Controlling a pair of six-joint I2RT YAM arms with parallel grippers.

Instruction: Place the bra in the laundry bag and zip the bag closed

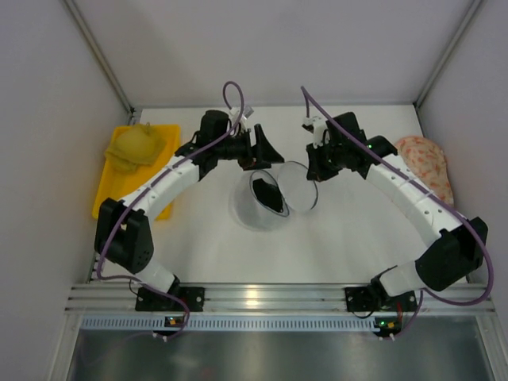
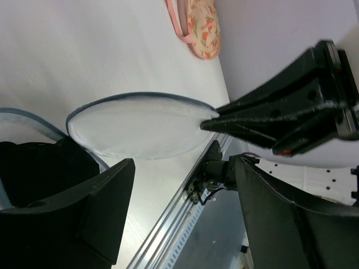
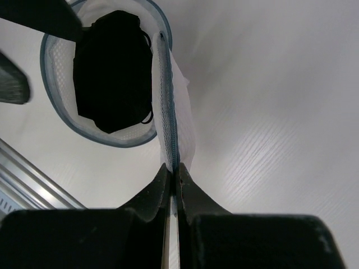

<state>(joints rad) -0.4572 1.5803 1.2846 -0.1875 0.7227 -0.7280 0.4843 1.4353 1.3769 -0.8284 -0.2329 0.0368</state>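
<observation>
right end effector pinching laundry bag rim; left end effector wide; bra half-hidden inside

Overhead, 2 near wrist views share bag.

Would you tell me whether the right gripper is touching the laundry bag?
Touching: the right wrist view shows the right gripper shut on the laundry bag, clamping its zipper rim.
</observation>
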